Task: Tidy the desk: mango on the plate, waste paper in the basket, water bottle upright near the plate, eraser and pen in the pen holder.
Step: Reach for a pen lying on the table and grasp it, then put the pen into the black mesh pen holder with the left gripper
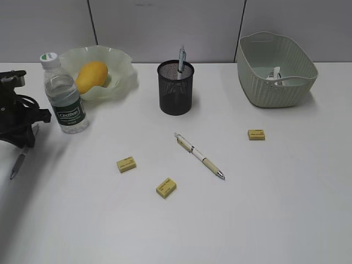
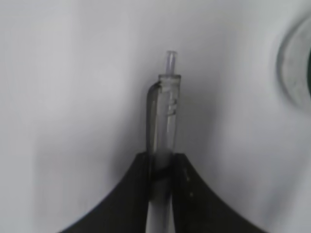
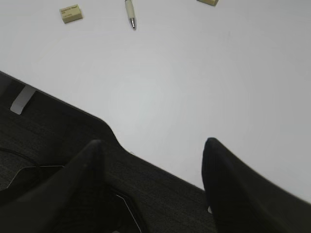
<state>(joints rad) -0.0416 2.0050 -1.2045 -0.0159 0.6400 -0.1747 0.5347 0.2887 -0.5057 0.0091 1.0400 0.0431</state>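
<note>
Three erasers [image 1: 166,187] mid-desk [image 1: 275,220], left gripper [image 2: 160,162] clamped on grey pen [image 2: 164,121], right gripper [image 3: 153,150] apart at front edge

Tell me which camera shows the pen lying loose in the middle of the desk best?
The exterior view: the whole pen lies bare on the desk, tip to clip. The right wrist view catches only its tip end at the top edge. The left wrist view shows a different pen, held in the left gripper.

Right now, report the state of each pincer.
Left pincer: closed on a grey pen.
Right pincer: open, holding nothing, at the desk edge.
</note>
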